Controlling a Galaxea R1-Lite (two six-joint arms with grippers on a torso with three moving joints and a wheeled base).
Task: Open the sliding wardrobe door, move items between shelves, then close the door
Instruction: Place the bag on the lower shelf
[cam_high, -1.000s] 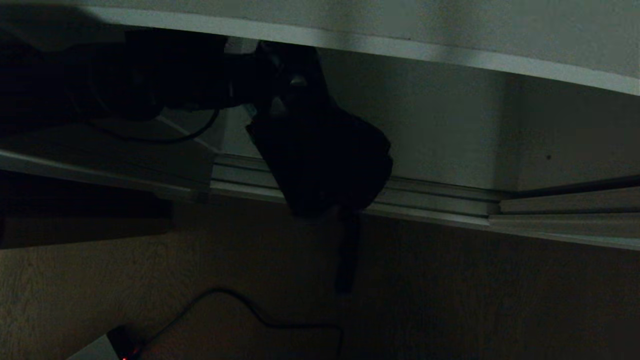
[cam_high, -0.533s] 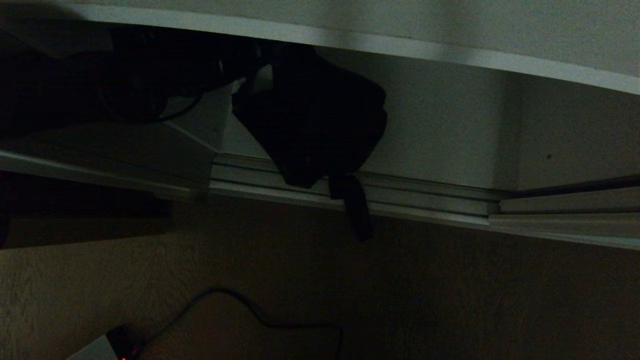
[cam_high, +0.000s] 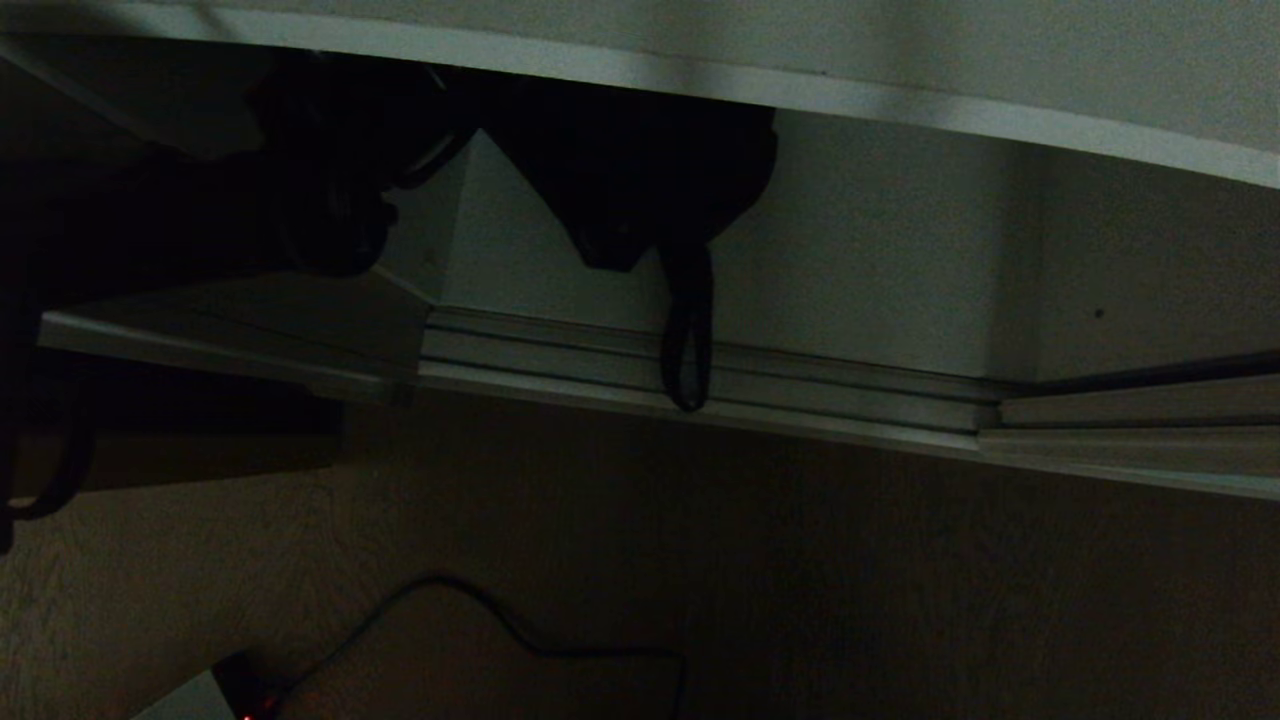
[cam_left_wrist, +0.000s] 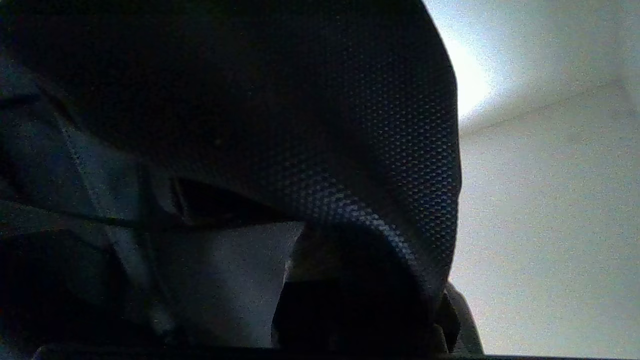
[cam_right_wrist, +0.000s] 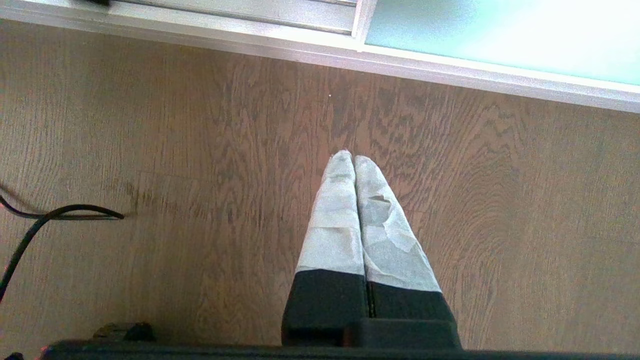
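Observation:
The black bag (cam_high: 640, 170) hangs in the open wardrobe, its top hidden behind the front edge of a pale shelf (cam_high: 900, 110). Its strap loop (cam_high: 685, 340) dangles down to the floor track (cam_high: 820, 400). My left arm (cam_high: 300, 190) reaches in from the left. In the left wrist view black mesh fabric of the bag (cam_left_wrist: 300, 125) fills most of the picture, with my left gripper (cam_left_wrist: 415, 310) shut on it. My right gripper (cam_right_wrist: 354, 157) is shut with nothing in it, parked above the wood floor. The frosted teal sliding wardrobe door (cam_right_wrist: 500, 35) shows beyond it.
A black cable (cam_high: 500, 620) lies on the wood floor (cam_high: 900, 600), running to a small device with a red light (cam_high: 215, 695) at the near left. The wardrobe's pale back wall (cam_high: 880, 260) stands behind the bag. A cable (cam_right_wrist: 40, 225) also lies near the right gripper.
The left arm has lifted the bag up to the shelf's front edge. The strap loop, which hung over the floor, now ends at the track. The wrist has turned.

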